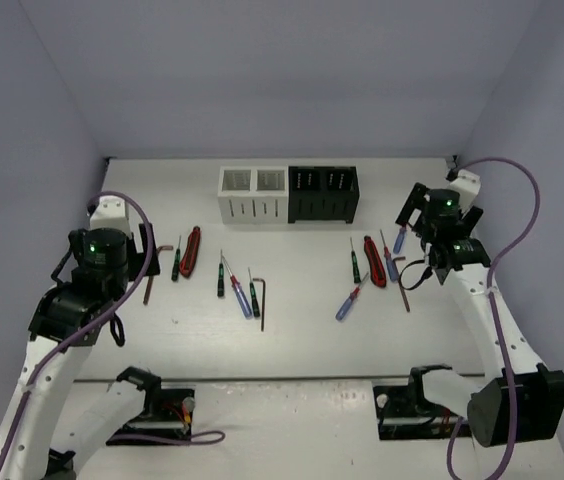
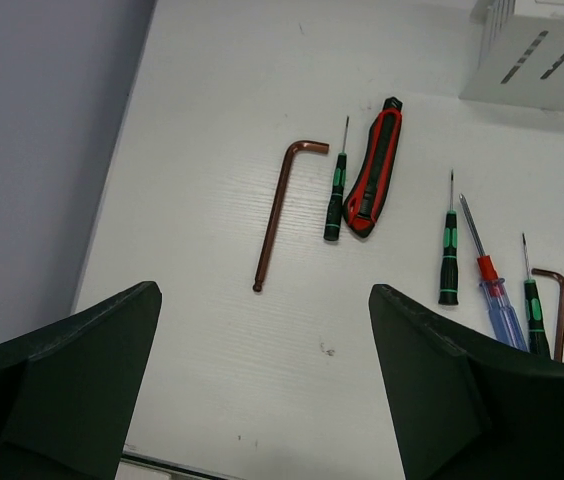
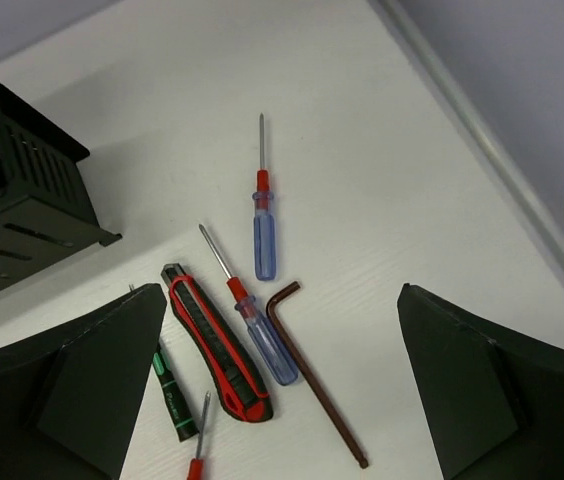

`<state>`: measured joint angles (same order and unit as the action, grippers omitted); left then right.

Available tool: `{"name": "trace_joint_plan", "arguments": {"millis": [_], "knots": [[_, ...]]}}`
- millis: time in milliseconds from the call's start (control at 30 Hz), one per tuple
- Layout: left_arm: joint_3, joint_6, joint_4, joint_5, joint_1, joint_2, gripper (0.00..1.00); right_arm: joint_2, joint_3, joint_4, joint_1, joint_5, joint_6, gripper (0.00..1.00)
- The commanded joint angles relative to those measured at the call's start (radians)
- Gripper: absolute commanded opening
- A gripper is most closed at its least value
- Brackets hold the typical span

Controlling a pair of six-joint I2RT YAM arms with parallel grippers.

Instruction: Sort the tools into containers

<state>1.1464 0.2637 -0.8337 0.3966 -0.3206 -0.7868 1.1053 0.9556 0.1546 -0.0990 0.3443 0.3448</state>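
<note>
The white container (image 1: 254,195) and the black container (image 1: 323,193) stand side by side at the back. The tools lie in two groups on the table. My left gripper (image 1: 148,248) is open and empty above a brown hex key (image 2: 280,210), a green screwdriver (image 2: 335,200) and a red-and-black knife-like tool (image 2: 372,175). My right gripper (image 1: 410,212) is open and empty above two blue-handled screwdrivers (image 3: 264,235), a hex key (image 3: 322,385) and a second red-and-black tool (image 3: 217,345). The left gripper (image 2: 262,300) and the right gripper (image 3: 282,291) both hang clear of the tools.
More screwdrivers (image 1: 239,297) and a hex key (image 1: 263,300) lie mid-table, and a blue screwdriver (image 1: 347,302) lies right of centre. Purple walls close in on both sides. Black base mounts (image 1: 152,405) sit at the near edge. The white container's corner (image 2: 547,60) shows in the left wrist view.
</note>
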Motion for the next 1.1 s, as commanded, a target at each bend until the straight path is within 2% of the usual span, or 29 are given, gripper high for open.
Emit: {"name": "trace_joint_plan", "arguments": {"millis": [0, 233, 467, 600, 833, 1067], "knots": [[0.058, 0.029, 0.018, -0.062, -0.002, -0.057, 0.82, 0.210, 0.140, 0.069, 0.012, 0.034, 0.107, 1.00], [0.039, 0.050, 0.011, -0.105, -0.001, -0.064, 0.82, 0.479, 0.335, 0.168, 0.076, -0.049, 0.146, 1.00], [0.019, 0.043, 0.001, -0.097, 0.000, -0.060, 0.82, 0.697, 0.477, 0.227, 0.131, -0.097, 0.101, 0.75], [0.010, 0.034, 0.002, -0.074, -0.002, -0.062, 0.82, 0.775, 0.523, 0.242, 0.139, -0.123, 0.093, 0.66], [0.006, 0.032, -0.001, -0.075, -0.001, -0.078, 0.82, 0.870, 0.565, 0.249, 0.143, -0.205, 0.084, 0.57], [0.004, 0.031, -0.007, -0.078, 0.000, -0.091, 0.82, 0.921, 0.586, 0.252, 0.145, -0.220, 0.082, 0.53]]}}
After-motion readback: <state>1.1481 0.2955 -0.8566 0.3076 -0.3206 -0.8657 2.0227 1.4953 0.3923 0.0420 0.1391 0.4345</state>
